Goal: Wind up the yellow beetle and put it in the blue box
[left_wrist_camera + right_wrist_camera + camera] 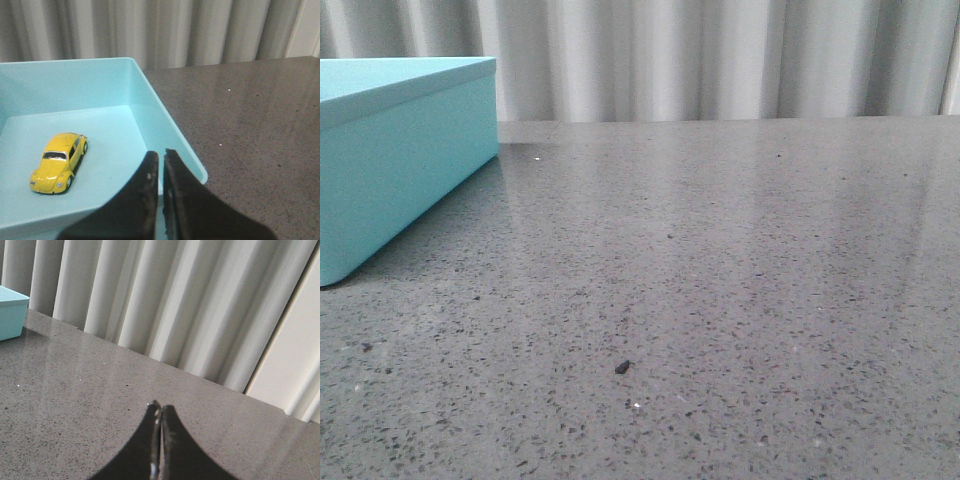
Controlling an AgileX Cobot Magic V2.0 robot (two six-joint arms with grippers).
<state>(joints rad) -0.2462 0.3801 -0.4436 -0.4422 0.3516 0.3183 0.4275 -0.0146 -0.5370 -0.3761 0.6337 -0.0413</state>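
The left claw [160, 159] hangs above the near rim of the blue box [170, 120], its two dark fingers drawn almost together with only a thin slit between them and nothing held. The right claw [160, 412] is pressed fully together, also empty, above bare desk [75, 390] well away from the box, of which only a corner shows at the edge of its wrist view.

The yellow beetle [58, 162] sits inside the blue box on its floor, upright on all four wheels, apart from the walls and apart from the left claw. Its dark windows and silver hubcaps are visible.

In the front view the blue box [400, 150] stands at the far left of the grey speckled desk [720, 300]; its inside is hidden from there, and neither claw appears. A pleated pale curtain [720, 55] hangs behind the desk.
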